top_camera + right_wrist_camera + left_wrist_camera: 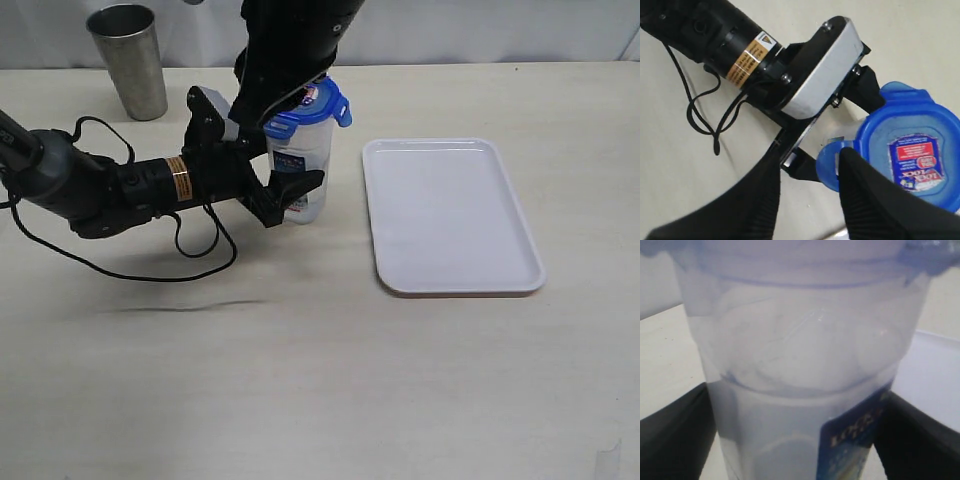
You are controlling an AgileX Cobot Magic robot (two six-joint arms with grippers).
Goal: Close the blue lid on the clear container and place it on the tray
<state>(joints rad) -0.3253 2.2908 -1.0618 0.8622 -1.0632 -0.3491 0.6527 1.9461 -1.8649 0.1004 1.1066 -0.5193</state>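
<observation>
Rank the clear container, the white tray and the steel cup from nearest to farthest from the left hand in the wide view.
1. Clear container: between the left hand's fingers.
2. White tray: right of the container, apart from it.
3. Steel cup: far back on the left.

— Where's my left arm [90,185] sitting?
— Stretched low and level toward the clear container [308,160]. My left tool [796,437] has one finger pressed against each side of it.
— And the other one?
— My right arm [290,50] hangs steeply above the clear container. My right tool [807,200] points downward, its fingers [875,200] spread apart at the container's top.
</observation>
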